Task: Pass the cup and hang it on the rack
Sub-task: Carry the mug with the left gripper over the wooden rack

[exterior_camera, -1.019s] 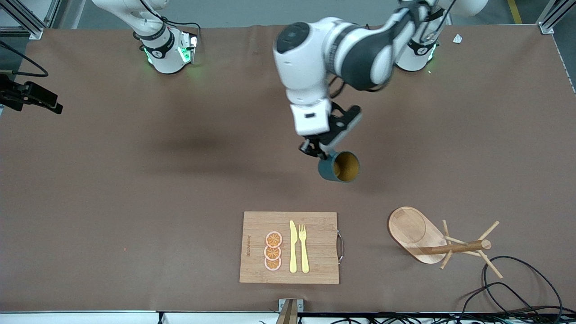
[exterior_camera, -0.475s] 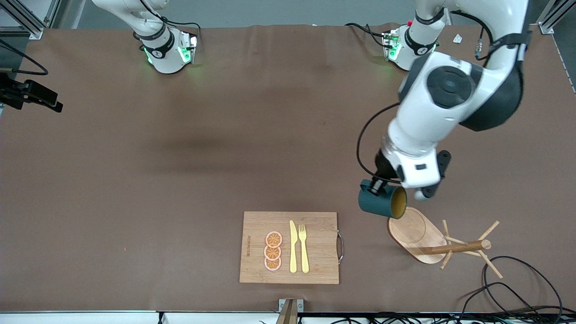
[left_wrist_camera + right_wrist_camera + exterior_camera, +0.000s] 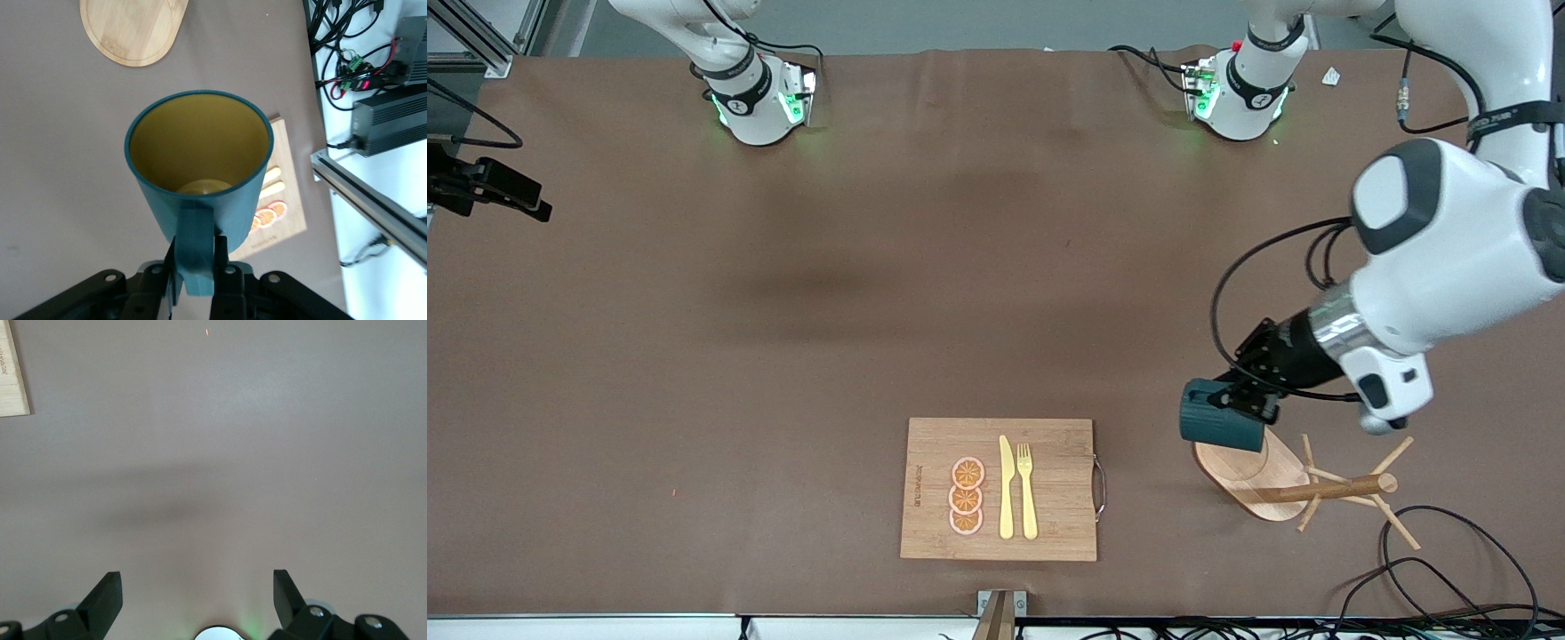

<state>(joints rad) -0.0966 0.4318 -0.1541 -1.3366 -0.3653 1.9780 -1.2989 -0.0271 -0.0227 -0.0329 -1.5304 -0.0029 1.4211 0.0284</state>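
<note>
The dark teal cup (image 3: 1221, 425) hangs in my left gripper (image 3: 1249, 400), which is shut on its loop handle. The cup lies on its side in the air over the edge of the rack's oval base (image 3: 1245, 462). The rack's post (image 3: 1325, 489) and thin pegs stand toward the left arm's end of that base. In the left wrist view the cup (image 3: 200, 173) shows its yellowish inside, with my left gripper (image 3: 198, 257) clamped on the handle and the rack base (image 3: 133, 30) past the cup. My right gripper (image 3: 197, 587) is open and empty over bare table, at the left edge of the front view.
A bamboo cutting board (image 3: 1000, 489) with a yellow knife, a fork and orange slices lies near the front edge; it also shows in the left wrist view (image 3: 287, 200). Black cables (image 3: 1449, 560) loop on the table beside the rack. The right arm waits at its base (image 3: 747, 98).
My left arm has swung with the cup from over the table's middle toward the rack and has turned, so the cup's mouth now faces away from the front camera.
</note>
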